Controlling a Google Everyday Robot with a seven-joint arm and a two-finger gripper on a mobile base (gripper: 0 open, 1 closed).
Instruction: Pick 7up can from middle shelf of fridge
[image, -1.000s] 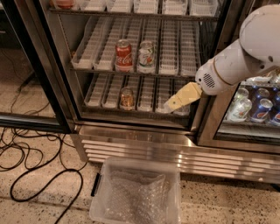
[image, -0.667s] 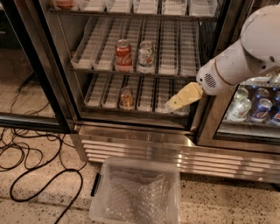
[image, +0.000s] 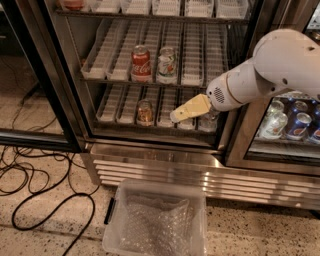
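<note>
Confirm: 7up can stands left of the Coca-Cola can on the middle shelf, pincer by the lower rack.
Wrong side. In the camera view the 7up can stands right of the Coca-Cola can on the middle shelf, pincer by the lower rack.

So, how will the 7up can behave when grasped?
The 7up can looks rigid but smooth, so a loose hold may slip. Upright in a lane of the middle shelf beside the Coca-Cola can, it could tip if nudged. The tool is lower, before the rack below.
</note>
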